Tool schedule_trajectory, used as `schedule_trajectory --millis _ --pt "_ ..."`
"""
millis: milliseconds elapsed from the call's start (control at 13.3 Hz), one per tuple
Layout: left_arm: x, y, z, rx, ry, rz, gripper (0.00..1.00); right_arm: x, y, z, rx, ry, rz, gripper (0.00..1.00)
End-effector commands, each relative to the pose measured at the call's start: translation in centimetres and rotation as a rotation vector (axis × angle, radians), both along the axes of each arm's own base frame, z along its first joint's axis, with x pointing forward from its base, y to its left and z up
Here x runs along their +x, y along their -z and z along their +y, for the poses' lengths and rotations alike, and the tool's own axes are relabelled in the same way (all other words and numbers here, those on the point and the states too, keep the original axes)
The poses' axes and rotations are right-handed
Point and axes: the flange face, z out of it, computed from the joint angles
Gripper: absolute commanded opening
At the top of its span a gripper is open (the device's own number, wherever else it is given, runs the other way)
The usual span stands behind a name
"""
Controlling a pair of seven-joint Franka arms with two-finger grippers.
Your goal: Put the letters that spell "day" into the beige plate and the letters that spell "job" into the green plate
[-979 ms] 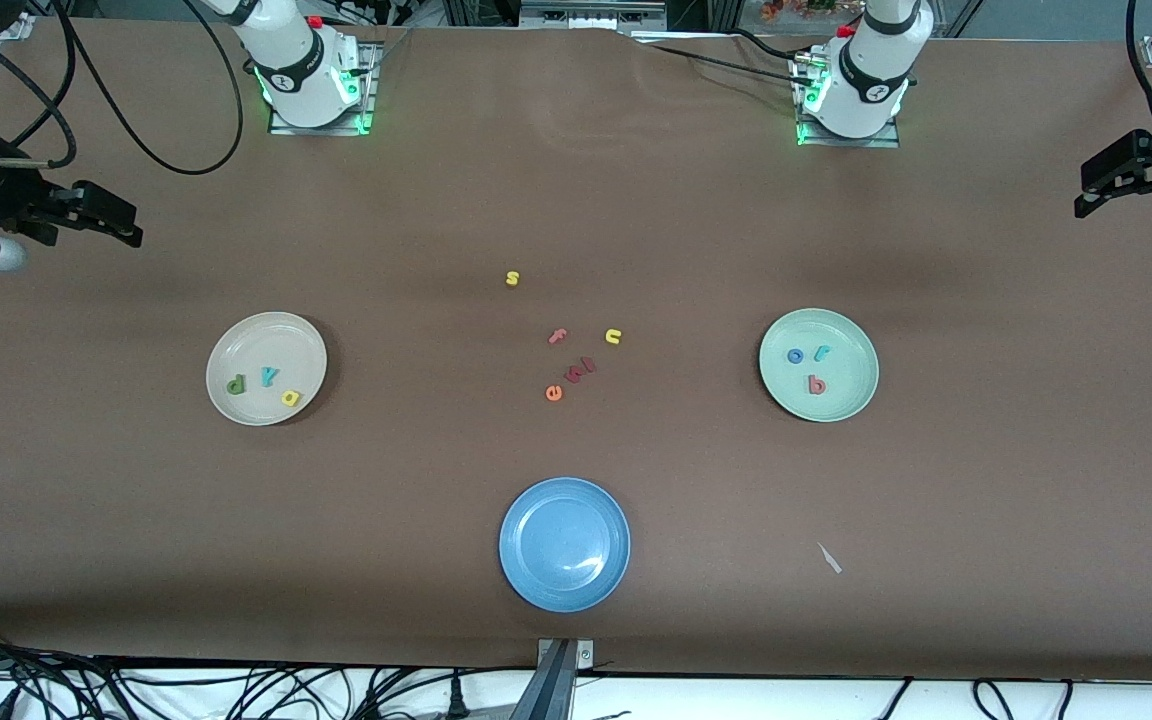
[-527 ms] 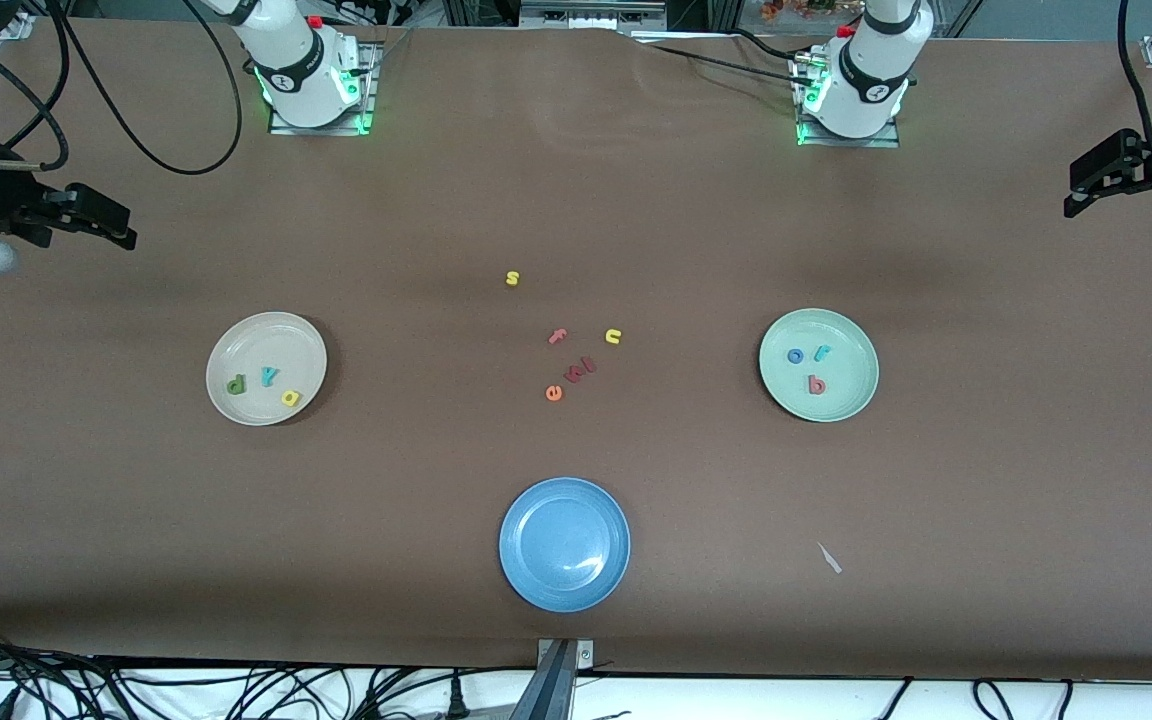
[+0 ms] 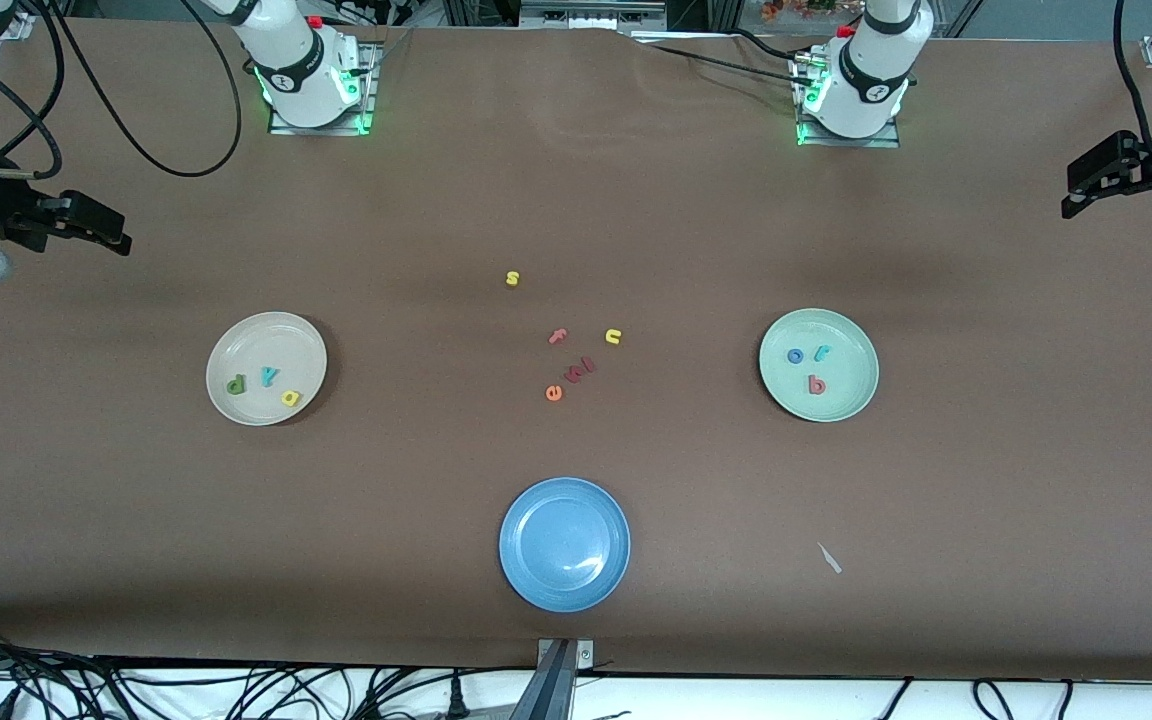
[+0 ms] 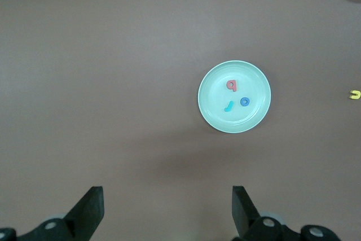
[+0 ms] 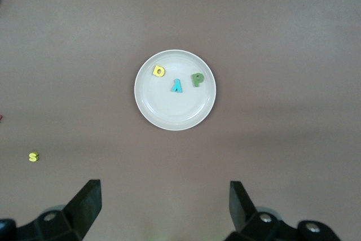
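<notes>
While both arms wait at the ends of the worktop (image 3: pixel 576 180), we note the left claw (image 4: pixel 166 210) up over bare cloth at its own end, fingers spread wide and holding nothing. The right claw (image 5: pixel 163 207) hangs likewise at its end, fingers apart, nothing between them.

Outward from the left claw we find the green plate (image 3: pixel 851 400) carrying the blue o (image 3: pixel 795 355), teal r (image 3: pixel 822 351) and red b (image 3: pixel 816 385). Outward from the right, the beige plate (image 3: pixel 236 345) holds the green d (image 3: pixel 235 385), teal y (image 3: pixel 269 376) and yellow a (image 3: pixel 290 398).

Between the plates lie loose letters: a yellow s (image 3: pixel 512 278), pink f (image 3: pixel 557 336), yellow u (image 3: pixel 613 336), orange e (image 3: pixel 553 393) and dark red pieces (image 3: pixel 581 369). A blue plate (image 3: pixel 564 543) sits nearest the front camera, a pale scrap (image 3: pixel 829 558) beside it. Nothing crowds either plate.
</notes>
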Motion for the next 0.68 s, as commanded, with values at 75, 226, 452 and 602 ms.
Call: schedule_trajectory --millis 75,226,452,602 --pt "-0.32 -0.41 -0.27 -0.008 -0.010 -0.002 1.00 0.39 -0.39 -0.43 -0.010 -0.009 0.003 1.00" --pt "-0.32 -0.41 -0.33 -0.020 -0.012 -0.002 1.00 0.46 -0.27 -0.42 -0.011 -0.008 0.006 1.00" --pt "-0.30 -0.42 -0.37 -0.023 -0.012 -0.004 1.00 0.46 -0.27 -0.34 -0.011 -0.009 0.006 1.00" --pt "-0.36 -0.44 0.05 -0.022 -0.012 -0.004 1.00 0.44 -0.19 -0.34 -0.011 -0.009 0.009 1.00"
